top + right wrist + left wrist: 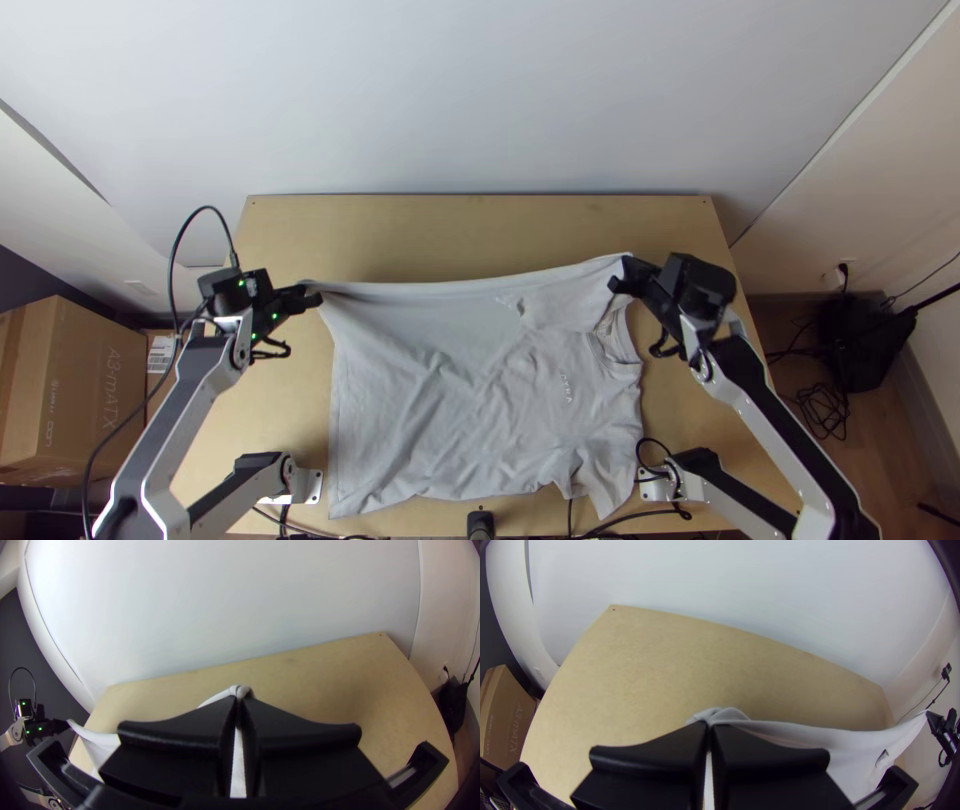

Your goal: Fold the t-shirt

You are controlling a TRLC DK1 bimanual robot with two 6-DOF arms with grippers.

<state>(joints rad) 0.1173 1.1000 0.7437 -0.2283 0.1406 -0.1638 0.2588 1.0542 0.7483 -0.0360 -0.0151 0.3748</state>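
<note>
The light grey t-shirt (460, 400) lies across the table with its far edge lifted and stretched between the grippers; the collar is toward the right. At its far left corner is my left gripper (312, 294); at the far right corner, by a sleeve, is my right gripper (620, 279). In the left wrist view my left gripper (710, 732) is shut on bunched cloth (720, 715). My right gripper (239, 705) likewise pinches a small bunch of the shirt (241, 690) in the right wrist view. The near part of the shirt rests on the table, slightly wrinkled.
Bare wooden table (480, 230) stretches beyond the shirt to the pale wall. A cardboard box (75, 390) stands off the left side, and a black bag with cables (865, 340) off the right. Two more white arm parts and some cables lie at the table's near edge.
</note>
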